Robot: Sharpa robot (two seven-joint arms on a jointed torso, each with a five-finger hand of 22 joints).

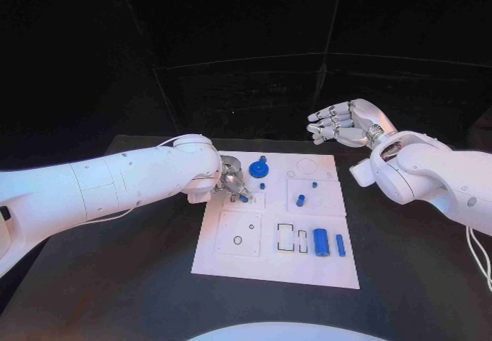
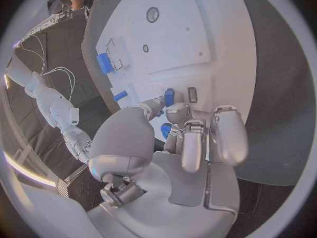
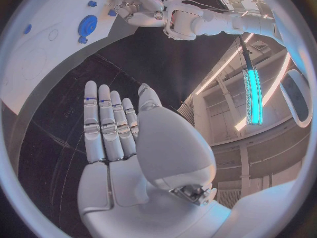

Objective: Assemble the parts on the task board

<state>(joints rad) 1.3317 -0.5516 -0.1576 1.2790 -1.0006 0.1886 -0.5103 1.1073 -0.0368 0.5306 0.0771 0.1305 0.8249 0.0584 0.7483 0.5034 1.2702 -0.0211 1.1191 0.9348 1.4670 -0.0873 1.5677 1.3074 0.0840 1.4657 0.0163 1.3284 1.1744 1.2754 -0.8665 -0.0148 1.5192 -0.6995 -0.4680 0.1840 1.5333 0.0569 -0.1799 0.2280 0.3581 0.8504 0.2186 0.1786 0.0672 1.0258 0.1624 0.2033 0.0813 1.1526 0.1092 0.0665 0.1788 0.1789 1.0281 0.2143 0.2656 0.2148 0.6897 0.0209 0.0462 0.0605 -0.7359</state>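
Left hand: fingertips pinching a small blue part at the task board's upper-left corner
Right hand: raised beyond the board, fingers loosely apart, holding nothing
Risk: part may tilt; then jam against its slot

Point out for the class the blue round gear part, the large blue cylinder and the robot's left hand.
blue round gear part [image 1: 259, 170], head view, its disc face.
large blue cylinder [image 1: 321, 241], head view, mid-body.
left hand [image 1: 232, 186], head view, its fingers over the task board.

Black table, dark walls, glowing ceiling strips
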